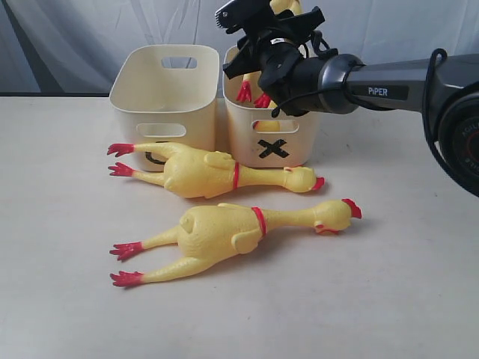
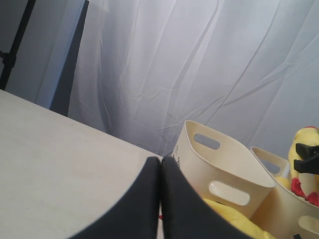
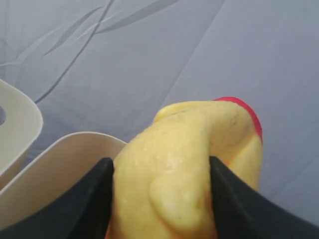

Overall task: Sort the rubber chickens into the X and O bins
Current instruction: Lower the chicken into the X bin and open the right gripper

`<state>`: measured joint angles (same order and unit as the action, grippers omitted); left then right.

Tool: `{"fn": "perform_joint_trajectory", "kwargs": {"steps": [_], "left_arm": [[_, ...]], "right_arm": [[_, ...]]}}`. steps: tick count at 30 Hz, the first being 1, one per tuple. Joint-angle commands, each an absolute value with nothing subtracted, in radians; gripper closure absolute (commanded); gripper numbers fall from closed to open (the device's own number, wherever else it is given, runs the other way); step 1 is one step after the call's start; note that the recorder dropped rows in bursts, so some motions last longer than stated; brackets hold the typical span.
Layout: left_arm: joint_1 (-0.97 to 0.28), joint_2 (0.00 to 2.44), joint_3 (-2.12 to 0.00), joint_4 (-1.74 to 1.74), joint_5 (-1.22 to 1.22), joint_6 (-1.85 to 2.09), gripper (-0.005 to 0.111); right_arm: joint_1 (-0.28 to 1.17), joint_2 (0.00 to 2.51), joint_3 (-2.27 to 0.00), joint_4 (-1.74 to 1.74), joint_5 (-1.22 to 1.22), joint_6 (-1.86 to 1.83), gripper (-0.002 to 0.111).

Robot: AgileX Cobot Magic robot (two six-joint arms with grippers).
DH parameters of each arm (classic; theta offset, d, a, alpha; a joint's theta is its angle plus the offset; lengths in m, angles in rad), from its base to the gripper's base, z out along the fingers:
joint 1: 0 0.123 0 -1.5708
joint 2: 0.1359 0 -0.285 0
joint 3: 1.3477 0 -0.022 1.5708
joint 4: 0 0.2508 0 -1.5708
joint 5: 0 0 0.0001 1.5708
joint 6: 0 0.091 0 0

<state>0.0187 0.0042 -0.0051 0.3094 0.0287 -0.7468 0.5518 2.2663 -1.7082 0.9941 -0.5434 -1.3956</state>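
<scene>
My right gripper (image 1: 263, 46) is shut on a rubber chicken (image 1: 245, 91) and holds it above the X bin (image 1: 299, 142). The chicken's red feet hang just inside the bin's rim. In the right wrist view the yellow body (image 3: 179, 169) fills the gap between the black fingers (image 3: 94, 199). The O bin (image 1: 131, 101) stands to the left of the X bin, its mark mostly hidden. Two long chickens lie in front of the bins, one close to them (image 1: 213, 173) and one nearer the front (image 1: 228, 233). My left gripper (image 2: 160, 167) is shut on nothing, high over the table.
Something yellow (image 1: 266, 126) shows through the X bin's handle slot. A pale curtain (image 1: 90, 37) hangs behind the table. From the left wrist I see both bins (image 2: 227, 167), the held chicken (image 2: 305, 149) and part of a long chicken (image 2: 234, 219).
</scene>
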Motion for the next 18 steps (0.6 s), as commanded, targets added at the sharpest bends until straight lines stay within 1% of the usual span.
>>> {"fn": "perform_joint_trajectory", "kwargs": {"steps": [1, 4, 9, 18], "left_arm": [[0.008, 0.000, 0.000, 0.311, 0.016, -0.747, 0.107], [0.008, 0.000, 0.000, 0.311, 0.016, -0.747, 0.107], [0.008, 0.000, 0.000, 0.311, 0.014, -0.747, 0.107], [0.008, 0.000, 0.000, 0.311, 0.007, -0.747, 0.107]], "right_arm": [[0.548, 2.260, -1.716, 0.995, -0.555, -1.404, 0.067], [0.548, 2.260, -1.716, 0.999, -0.553, -1.404, 0.067], [0.548, 2.260, -1.716, 1.003, -0.553, -1.404, 0.055], [0.548, 2.260, -1.716, 1.003, -0.554, -1.404, 0.055]]}}
